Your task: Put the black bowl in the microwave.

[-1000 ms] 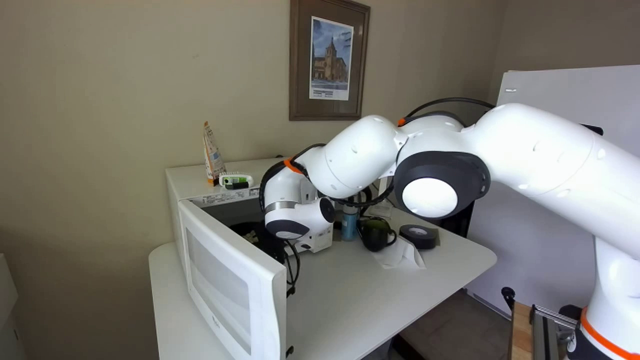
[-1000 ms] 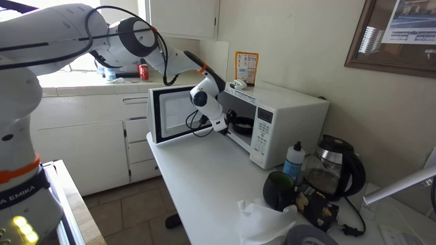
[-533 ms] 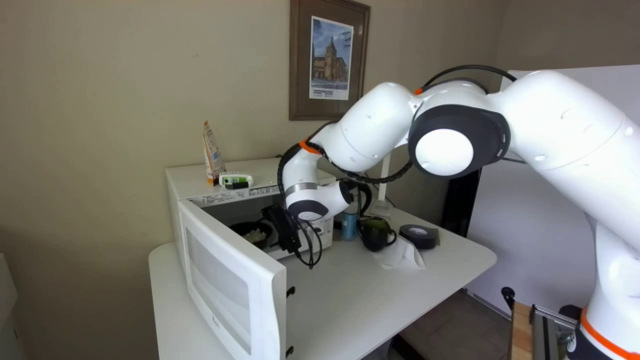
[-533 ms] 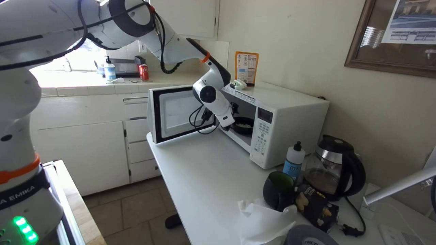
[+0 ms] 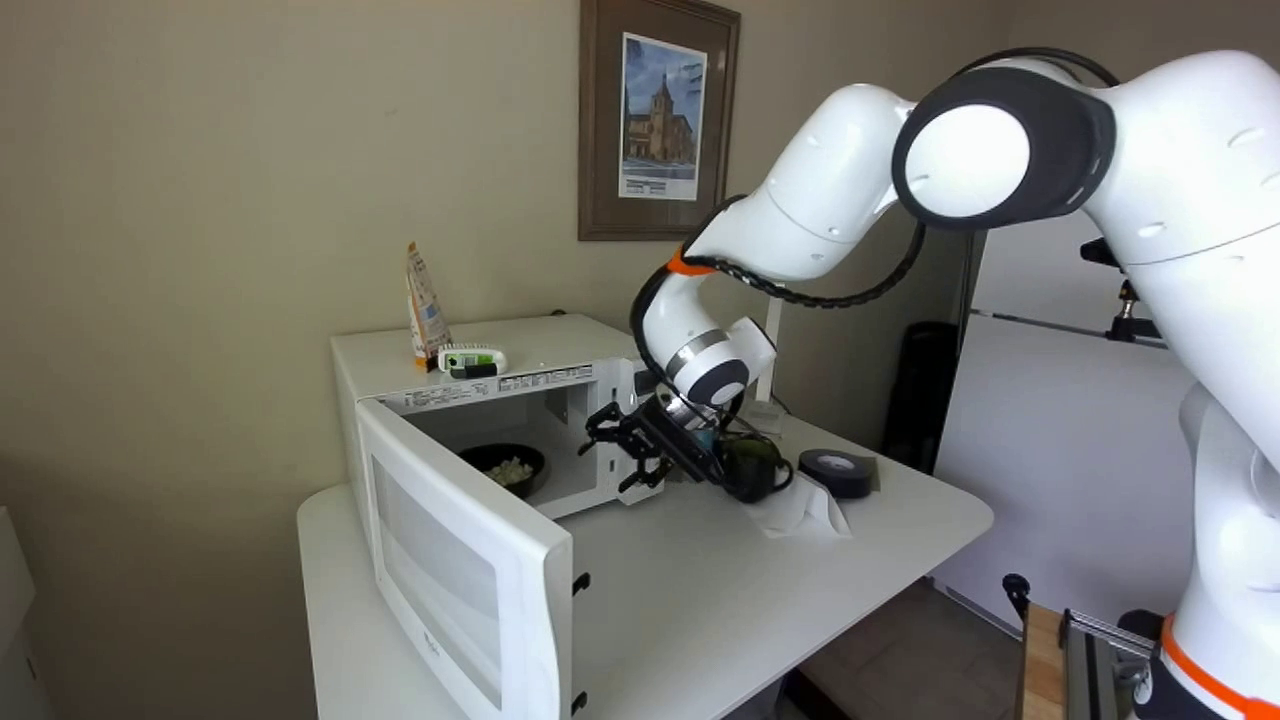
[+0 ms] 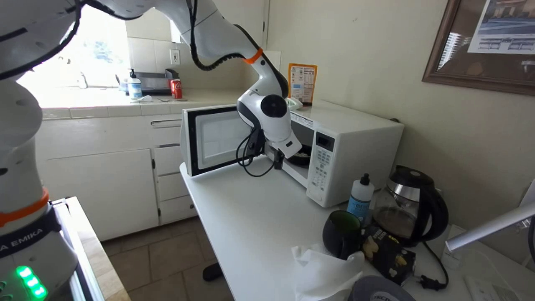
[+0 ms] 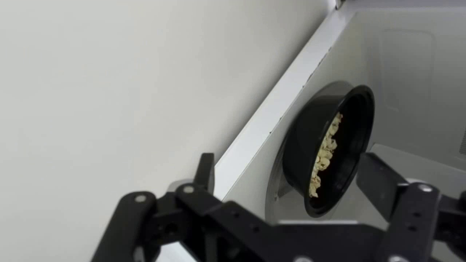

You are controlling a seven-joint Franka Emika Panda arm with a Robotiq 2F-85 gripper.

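The black bowl (image 5: 490, 457) with popcorn in it sits upright inside the white microwave (image 5: 545, 335); the microwave door (image 5: 445, 570) stands wide open. In an exterior view the bowl (image 6: 301, 161) is partly hidden behind the arm. My gripper (image 5: 605, 468) is open and empty, just outside the microwave opening on the control panel side, apart from the bowl. In the wrist view the bowl (image 7: 304, 145) rests on the turntable beyond the gripper (image 7: 287, 160), whose fingers are spread wide with nothing between them.
An orange pouch (image 6: 302, 82) and a brush (image 5: 472, 360) stand on the microwave. A soap bottle (image 6: 360, 198), dark mug (image 6: 340, 234), kettle (image 6: 401, 209), black popcorn package (image 6: 388, 255), paper towel (image 6: 326, 274) and tape roll (image 5: 838, 472) are beside it on the white table (image 6: 250, 225).
My gripper has backed out of the microwave, away from the bowl, and the arm has risen and drawn back. The bowl stays inside; the door has not moved.
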